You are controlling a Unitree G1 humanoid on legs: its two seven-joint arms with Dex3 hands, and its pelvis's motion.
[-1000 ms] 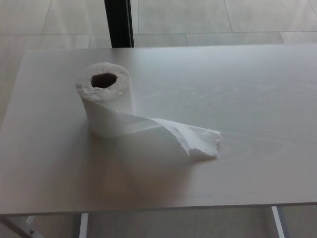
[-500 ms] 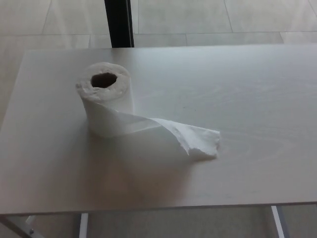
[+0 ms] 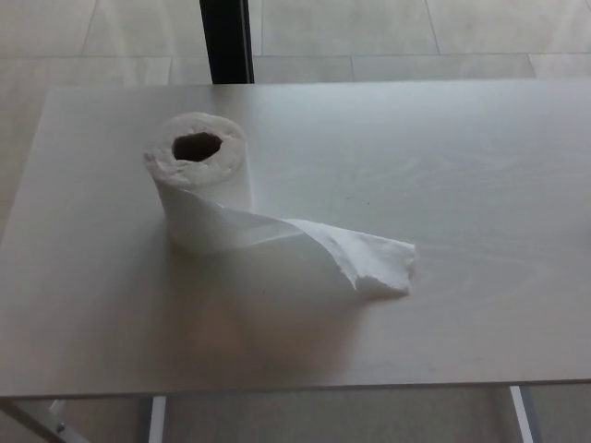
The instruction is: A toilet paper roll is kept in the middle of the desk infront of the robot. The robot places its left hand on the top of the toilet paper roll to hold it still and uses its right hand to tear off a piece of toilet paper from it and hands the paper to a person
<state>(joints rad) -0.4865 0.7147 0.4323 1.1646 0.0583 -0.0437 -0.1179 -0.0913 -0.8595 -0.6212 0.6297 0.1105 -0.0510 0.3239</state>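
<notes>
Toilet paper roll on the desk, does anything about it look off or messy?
The toilet paper roll stands upright, but its loose tail trails right across the desk, twisted, ending in a ragged edge. Nothing else stands out.

A: What is carrying things here?
B: A pale desk (image 3: 480, 185) is standing on a tiled floor (image 3: 369, 37), its wood grain showing faintly.
A: And what is lying on it?
B: 1 toilet paper roll (image 3: 199, 180) is standing upright left of centre, its loose tail (image 3: 355, 254) trailing rightward, twisted, and touching the top.
</notes>
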